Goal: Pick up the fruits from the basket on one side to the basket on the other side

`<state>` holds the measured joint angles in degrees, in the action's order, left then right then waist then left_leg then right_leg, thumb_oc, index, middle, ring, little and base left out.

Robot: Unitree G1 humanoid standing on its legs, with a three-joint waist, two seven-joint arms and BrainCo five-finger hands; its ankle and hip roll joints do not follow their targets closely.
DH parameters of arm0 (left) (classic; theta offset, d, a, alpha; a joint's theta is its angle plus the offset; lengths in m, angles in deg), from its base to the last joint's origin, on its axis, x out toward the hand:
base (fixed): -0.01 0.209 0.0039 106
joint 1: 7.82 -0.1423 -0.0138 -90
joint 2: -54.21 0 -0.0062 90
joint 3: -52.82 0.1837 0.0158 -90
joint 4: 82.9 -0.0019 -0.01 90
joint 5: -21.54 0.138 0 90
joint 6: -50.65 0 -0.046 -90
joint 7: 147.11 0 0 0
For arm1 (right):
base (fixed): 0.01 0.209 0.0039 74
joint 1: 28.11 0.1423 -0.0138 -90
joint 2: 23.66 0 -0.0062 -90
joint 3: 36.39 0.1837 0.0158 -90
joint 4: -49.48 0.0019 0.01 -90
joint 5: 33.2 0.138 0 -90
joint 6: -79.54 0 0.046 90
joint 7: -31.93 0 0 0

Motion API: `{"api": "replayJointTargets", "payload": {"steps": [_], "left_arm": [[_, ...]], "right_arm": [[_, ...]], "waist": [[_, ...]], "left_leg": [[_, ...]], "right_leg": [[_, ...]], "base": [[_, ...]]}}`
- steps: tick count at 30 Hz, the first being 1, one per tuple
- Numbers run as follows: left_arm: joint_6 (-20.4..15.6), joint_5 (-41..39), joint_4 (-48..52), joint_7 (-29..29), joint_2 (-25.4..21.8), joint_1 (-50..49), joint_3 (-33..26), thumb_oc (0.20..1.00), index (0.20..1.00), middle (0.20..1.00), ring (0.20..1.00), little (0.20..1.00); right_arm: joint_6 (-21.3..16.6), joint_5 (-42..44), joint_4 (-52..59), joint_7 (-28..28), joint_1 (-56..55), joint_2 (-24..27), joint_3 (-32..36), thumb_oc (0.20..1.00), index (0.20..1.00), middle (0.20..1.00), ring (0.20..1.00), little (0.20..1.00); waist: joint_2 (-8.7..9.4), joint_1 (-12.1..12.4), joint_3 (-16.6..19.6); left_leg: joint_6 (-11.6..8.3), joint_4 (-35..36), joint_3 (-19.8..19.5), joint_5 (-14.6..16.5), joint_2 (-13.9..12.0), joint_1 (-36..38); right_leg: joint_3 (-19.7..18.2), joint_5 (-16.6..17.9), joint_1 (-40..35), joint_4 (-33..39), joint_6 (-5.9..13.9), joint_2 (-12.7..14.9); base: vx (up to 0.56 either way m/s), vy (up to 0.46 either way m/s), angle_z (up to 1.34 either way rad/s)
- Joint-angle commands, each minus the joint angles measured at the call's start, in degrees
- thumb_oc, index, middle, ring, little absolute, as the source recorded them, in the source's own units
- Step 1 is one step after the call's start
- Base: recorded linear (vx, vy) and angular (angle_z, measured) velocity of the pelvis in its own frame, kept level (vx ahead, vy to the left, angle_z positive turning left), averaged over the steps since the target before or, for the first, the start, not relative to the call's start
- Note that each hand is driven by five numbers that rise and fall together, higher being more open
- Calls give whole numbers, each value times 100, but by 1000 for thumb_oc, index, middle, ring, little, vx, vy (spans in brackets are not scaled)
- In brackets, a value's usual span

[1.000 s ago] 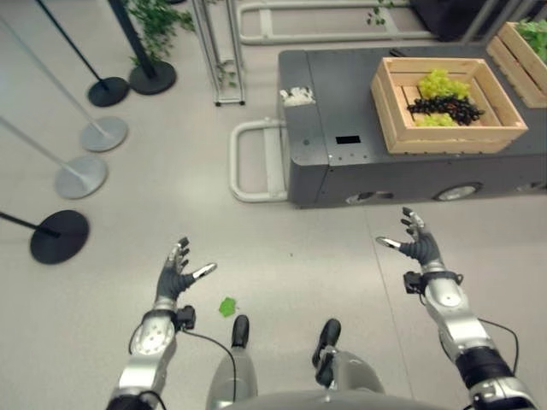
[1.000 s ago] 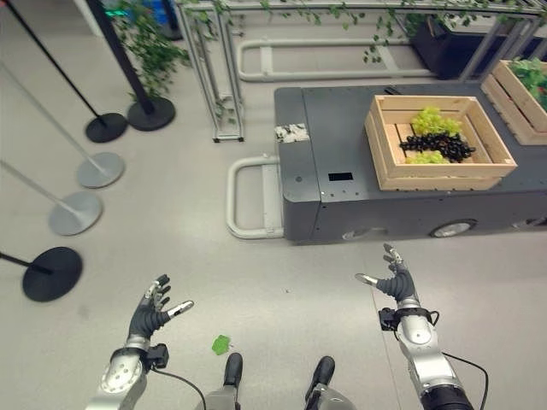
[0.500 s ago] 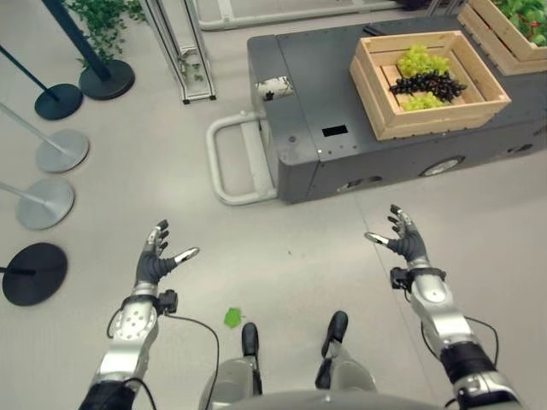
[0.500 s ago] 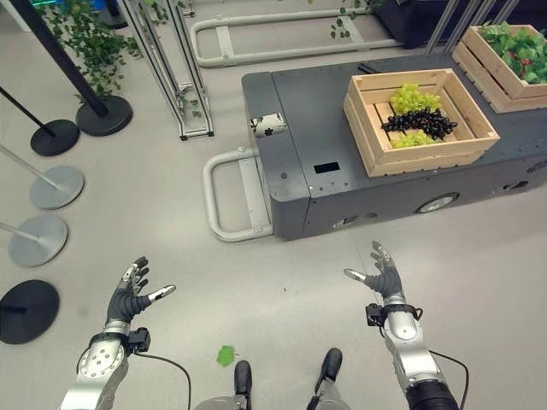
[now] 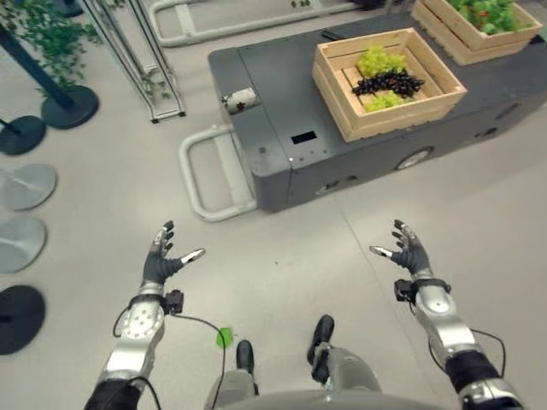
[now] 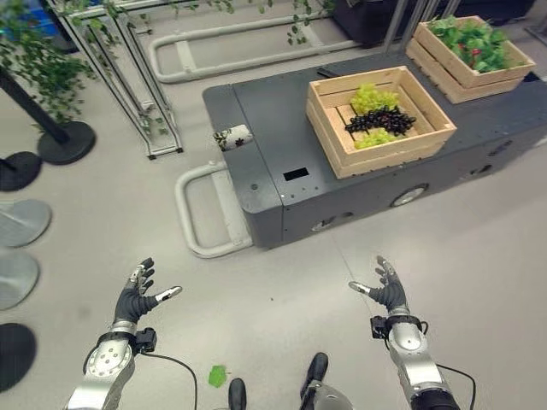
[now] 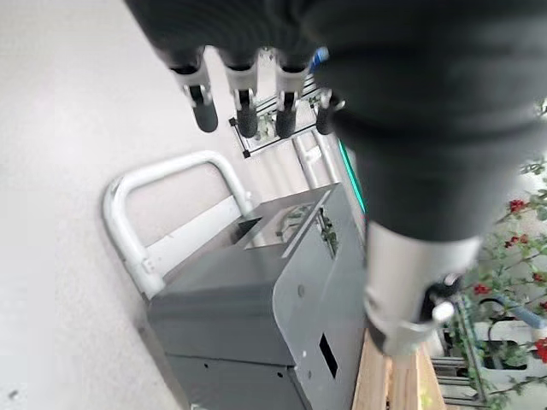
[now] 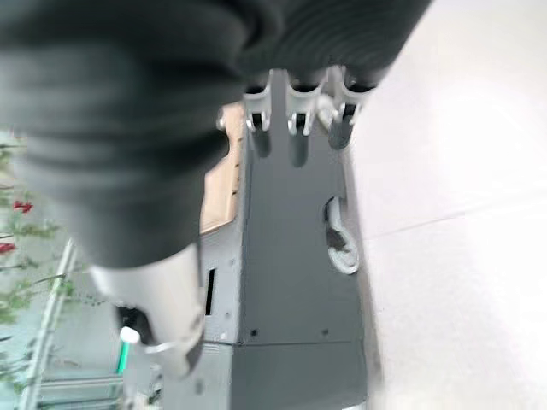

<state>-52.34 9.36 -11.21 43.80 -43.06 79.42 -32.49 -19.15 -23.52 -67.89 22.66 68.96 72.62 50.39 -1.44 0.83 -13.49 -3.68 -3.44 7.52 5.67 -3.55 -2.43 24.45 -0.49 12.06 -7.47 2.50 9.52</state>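
A wooden crate (image 5: pixel 338 77) stands on a dark grey cart (image 5: pixel 265 94) ahead of me. It holds green grapes (image 5: pixel 380 60) and a dark grape bunch (image 5: pixel 389 83). A second wooden crate (image 5: pixel 453 34) with leafy greens sits at the far right on the same cart. My left hand (image 5: pixel 160 263) hovers open over the floor at the lower left, fingers spread and empty. My right hand (image 5: pixel 410 254) is held open at the lower right, also empty. Both hands are well short of the cart, whose front end shows past the fingers (image 7: pixel 244 107) in the left wrist view.
The cart has a pale tubular handle (image 5: pixel 195 179) at its left end and a wheel (image 5: pixel 413 159) underneath. Round stanchion bases (image 5: pixel 21 235) line the left side. A metal frame (image 5: pixel 137 51) stands behind them. A green leaf (image 5: pixel 224 336) lies on the floor by me.
The whole picture has shifted: the cart and crates sit further left and the second crate shows more fully. Both hands stay open and spread in about the same pose.
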Motion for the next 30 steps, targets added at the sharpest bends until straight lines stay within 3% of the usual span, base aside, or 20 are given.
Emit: {"api": "replayJointTargets", "payload": {"steps": [1, 2, 3, 4, 6, 9, 11, 12, 14, 16, 22, 30], "left_arm": [[-284, -106, 204, 24, 26, 159, 79, 1000, 1000, 1000, 1000, 1000], [-292, -77, 207, 28, 19, 165, 91, 1000, 1000, 1000, 1000, 1000], [-292, -77, 207, 29, 19, 166, 92, 1000, 1000, 1000, 1000, 1000], [-297, -86, 250, 16, 11, 134, 91, 1000, 1000, 1000, 1000, 1000], [-288, -97, 248, 6, 46, 75, 86, 1000, 1000, 1000, 1000, 1000], [-262, -40, 248, -24, 47, -6, 104, 1000, 1000, 1000, 1000, 1000], [-229, 77, 226, -33, 48, -107, 103, 1000, 1000, 1000, 1000, 1000], [-197, 168, 115, -17, 75, -182, 76, 1000, 1000, 1000, 1000, 1000], [-157, 262, 52, -33, 39, -180, 70, 1000, 1000, 1000, 1000, 1000], [-160, 292, 71, -66, -7, -222, 36, 1000, 1000, 1000, 1000, 1000], [-194, 361, -20, -39, -207, -52, 23, 1000, 1000, 1000, 1000, 1000], [-179, 380, -2, -25, -310, -82, -94, 1000, 1000, 1000, 1000, 1000]], "right_arm": [[-234, 48, 333, -87, -34, 304, 143, 1000, 1000, 1000, 1000, 1000], [-238, 51, 336, -86, -56, 333, 162, 1000, 1000, 1000, 1000, 1000], [-238, 51, 336, -85, -56, 334, 163, 1000, 1000, 1000, 1000, 1000], [-239, 94, 350, -77, -98, 354, 208, 1000, 1000, 1000, 1000, 1000], [-213, 74, 402, -67, -149, 382, 234, 1000, 1000, 1000, 1000, 1000], [-192, 93, 387, -94, -196, 388, 313, 1000, 1000, 1000, 1000, 1000], [-196, 83, 410, -97, -240, 355, 342, 1000, 1000, 1000, 1000, 1000], [-210, 47, 368, -92, -261, 316, 298, 1000, 1000, 1000, 1000, 1000], [-222, 6, 327, -78, -222, 296, 223, 1000, 1000, 1000, 1000, 1000], [-221, 1, 286, -45, -181, 260, 174, 1000, 1000, 1000, 1000, 1000], [-235, 58, 126, -48, 62, -29, -50, 1000, 1000, 1000, 1000, 1000], [-194, 69, -34, -13, 117, -227, -87, 1000, 1000, 1000, 1000, 1000]], "waist": [[20, 48, 7], [26, 57, -29], [22, 52, -28], [59, 99, -113], [116, 155, -171], [150, 182, -161], [152, 225, -111], [137, 296, -33], [174, 342, -15], [193, 345, 7], [541, 364, 96], [753, 367, 134]], "left_leg": [[-345, -1307, -100, -665, 109, 176], [-432, -1704, -161, -859, 90, -15], [-435, -1721, -170, -852, 85, -27], [-531, -2283, -262, -1031, 80, -329], [-568, -2588, -310, -991, 71, -639], [-486, -2099, -140, -722, -46, -868], [-381, -1264, -63, -511, -27, -908], [-352, -317, -165, -870, -54, -1017], [-391, -66, -206, -1096, -62, -1028], [-353, -25, -119, -1016, -105, -905], [-97, -34, 106, -691, 160, -734], [82, -83, 431, -436, 305, -598]], "right_leg": [[5, 266, -307, 86, 412, 326], [37, 187, -433, 123, 336, 319], [46, 185, -434, 124, 333, 315], [43, 92, -663, 213, 245, 311], [41, 56, -848, 362, 225, 361], [36, 69, -1019, 576, 333, 371], [-26, 65, -1128, 682, 417, 339], [-111, 64, -1218, 761, 489, 206], [-161, 70, -1316, 813, 509, 115], [-205, 61, -1298, 785, 523, 59], [-519, 559, -1003, 1120, 721, 124], [-591, 908, -786, 1169, 887, 218]], "base": [[212, -154, 36], [126, -93, 27], [194, -125, 28], [128, -82, 11], [191, -97, -24], [170, 0, -22], [227, 104, -20], [242, 128, -15], [185, 101, -17], [82, 100, -57], [-23, 142, -36], [-16, 153, -27]]}}
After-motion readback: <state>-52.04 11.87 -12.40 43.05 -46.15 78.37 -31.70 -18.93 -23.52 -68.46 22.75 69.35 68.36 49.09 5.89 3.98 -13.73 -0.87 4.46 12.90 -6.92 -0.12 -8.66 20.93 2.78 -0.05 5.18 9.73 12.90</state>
